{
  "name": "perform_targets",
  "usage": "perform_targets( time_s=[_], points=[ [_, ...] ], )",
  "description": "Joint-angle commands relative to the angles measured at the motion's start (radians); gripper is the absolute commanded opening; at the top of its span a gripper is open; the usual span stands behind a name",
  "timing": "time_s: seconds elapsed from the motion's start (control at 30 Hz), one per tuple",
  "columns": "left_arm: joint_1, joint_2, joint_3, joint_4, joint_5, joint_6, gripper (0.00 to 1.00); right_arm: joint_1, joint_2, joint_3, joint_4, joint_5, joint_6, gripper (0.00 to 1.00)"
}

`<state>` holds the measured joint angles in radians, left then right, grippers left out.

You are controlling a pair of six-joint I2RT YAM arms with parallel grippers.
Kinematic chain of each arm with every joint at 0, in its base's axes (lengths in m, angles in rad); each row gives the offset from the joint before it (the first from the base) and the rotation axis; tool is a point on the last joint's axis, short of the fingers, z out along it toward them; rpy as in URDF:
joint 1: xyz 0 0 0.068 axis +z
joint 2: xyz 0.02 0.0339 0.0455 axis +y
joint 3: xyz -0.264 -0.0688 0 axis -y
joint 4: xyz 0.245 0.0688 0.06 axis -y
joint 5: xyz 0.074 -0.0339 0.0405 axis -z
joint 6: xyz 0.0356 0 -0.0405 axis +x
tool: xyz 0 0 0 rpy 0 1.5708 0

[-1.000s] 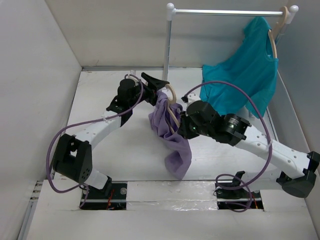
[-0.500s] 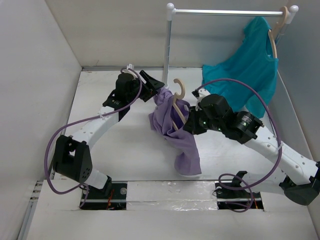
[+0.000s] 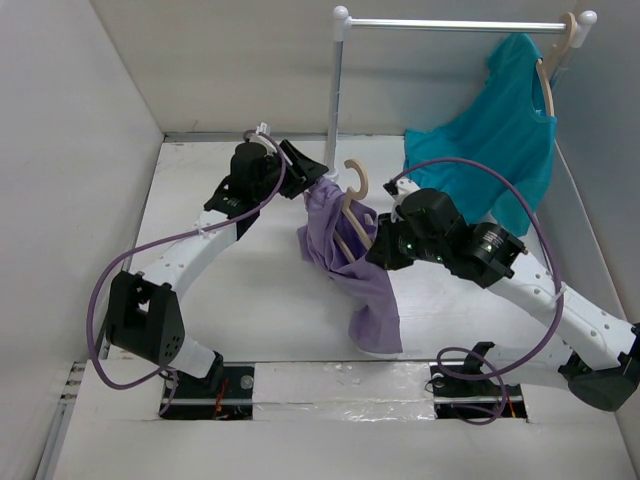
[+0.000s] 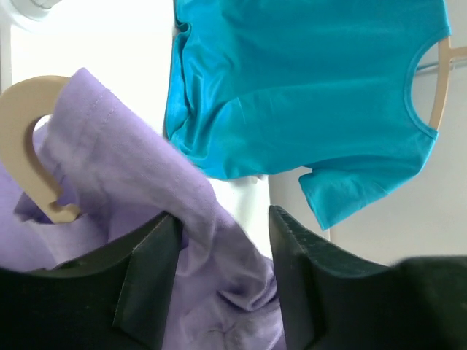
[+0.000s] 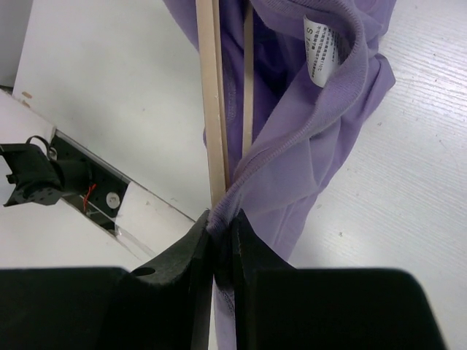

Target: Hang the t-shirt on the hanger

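The right gripper (image 5: 221, 222) has its two fingers squeezed tight on a thin arm of the hanger (image 5: 210, 95), and a bit of the t-shirt (image 5: 292, 168) edge is caught there too. The left gripper (image 4: 222, 233) has its fingers apart, and a fold of the purple shirt sits between them. The t-shirt is draped over the hanger, up above the table (image 3: 250, 300) between the two arms. Its long end hangs down toward the near edge. The hanger's curved hook pokes up out of the cloth. Farther back, a teal shirt (image 3: 495, 150) hangs on a rail (image 3: 450, 24).
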<state>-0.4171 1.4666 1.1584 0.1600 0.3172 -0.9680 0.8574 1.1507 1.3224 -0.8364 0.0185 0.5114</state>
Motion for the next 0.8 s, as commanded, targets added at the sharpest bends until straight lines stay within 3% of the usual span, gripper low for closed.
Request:
perform_targets(
  time_s=[0.0, 0.13, 0.2, 0.33, 0.4, 0.5, 0.57, 0.7, 0.77],
  points=[
    [0.0, -0.023, 0.073, -0.013, 0.019, 0.08, 0.48, -0.006, -0.035, -0.002, 0.056, -0.009, -0.014, 0.0],
    [0.0, -0.02, 0.086, -0.028, 0.01, 0.094, 0.57, -0.006, -0.051, 0.009, 0.065, -0.011, -0.019, 0.0],
    [0.0, -0.017, 0.092, -0.045, 0.005, 0.1, 0.56, -0.006, -0.051, 0.023, 0.065, -0.008, -0.02, 0.0],
    [0.0, -0.015, 0.118, -0.082, -0.018, 0.139, 0.43, -0.026, -0.054, 0.031, 0.056, 0.014, -0.028, 0.0],
    [0.0, -0.003, 0.133, -0.112, -0.015, 0.155, 0.31, -0.04, -0.059, 0.028, 0.06, 0.006, -0.036, 0.0],
    [0.0, 0.012, 0.153, -0.14, -0.007, 0.178, 0.28, -0.052, -0.059, 0.024, 0.065, -0.009, -0.04, 0.0],
    [0.0, 0.012, 0.156, -0.148, -0.01, 0.186, 0.3, -0.061, -0.06, 0.021, 0.063, -0.008, -0.042, 0.0],
    [0.0, 0.005, 0.167, -0.158, -0.044, 0.202, 0.51, -0.07, -0.071, 0.018, 0.057, -0.011, -0.045, 0.0],
    [0.0, 0.006, 0.17, -0.158, -0.055, 0.209, 0.55, -0.07, -0.074, 0.017, 0.054, -0.011, -0.051, 0.0]
  ],
)
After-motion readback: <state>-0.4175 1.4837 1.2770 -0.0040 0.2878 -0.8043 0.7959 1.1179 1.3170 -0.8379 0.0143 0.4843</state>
